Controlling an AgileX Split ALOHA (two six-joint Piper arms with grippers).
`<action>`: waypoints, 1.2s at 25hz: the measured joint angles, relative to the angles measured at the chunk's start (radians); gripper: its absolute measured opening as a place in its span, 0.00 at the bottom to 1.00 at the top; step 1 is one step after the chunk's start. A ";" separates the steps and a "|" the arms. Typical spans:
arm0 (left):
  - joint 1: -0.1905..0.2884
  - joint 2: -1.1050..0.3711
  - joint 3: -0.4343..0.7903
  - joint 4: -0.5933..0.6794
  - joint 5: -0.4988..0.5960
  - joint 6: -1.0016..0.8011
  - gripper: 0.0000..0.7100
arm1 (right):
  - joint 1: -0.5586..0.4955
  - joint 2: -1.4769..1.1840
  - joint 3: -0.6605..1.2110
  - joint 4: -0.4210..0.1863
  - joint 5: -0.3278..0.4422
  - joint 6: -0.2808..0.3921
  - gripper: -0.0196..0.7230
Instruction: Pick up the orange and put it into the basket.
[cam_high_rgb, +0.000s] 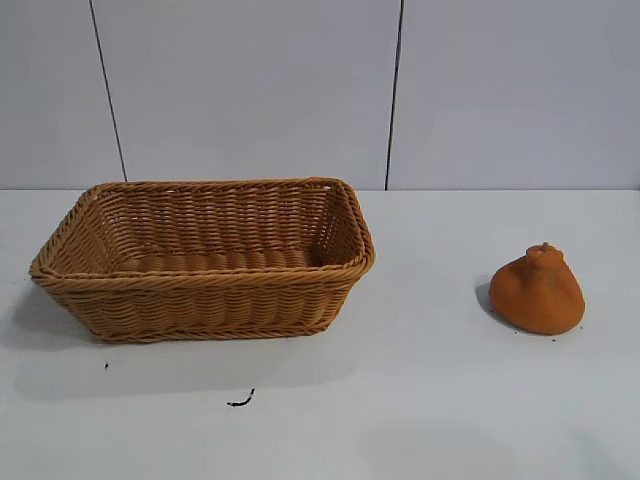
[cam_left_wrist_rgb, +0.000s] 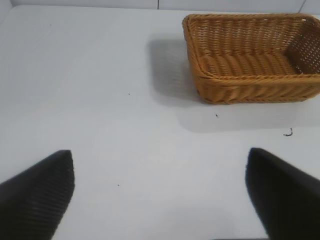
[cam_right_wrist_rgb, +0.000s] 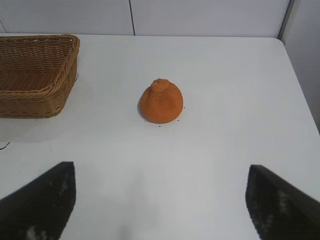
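Right tool (cam_right_wrist_rgb: 160, 200) gaping, orange (cam_right_wrist_rgb: 160, 102) well ahead.

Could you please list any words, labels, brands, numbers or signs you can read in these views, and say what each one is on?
None: no readable text in any view.
The wicker basket, the orange and the white table carry no label or number.
The small dark curl on the table in front of the basket is a speck, not writing.
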 joint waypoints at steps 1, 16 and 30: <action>0.000 0.000 0.000 0.000 0.000 0.000 0.94 | 0.000 0.000 0.000 0.000 0.000 0.000 0.88; 0.000 0.000 0.000 0.000 0.000 0.000 0.94 | 0.000 0.180 -0.125 -0.008 -0.010 0.003 0.88; 0.000 0.000 0.000 0.000 0.000 0.000 0.94 | 0.000 1.277 -0.790 0.050 0.071 0.032 0.88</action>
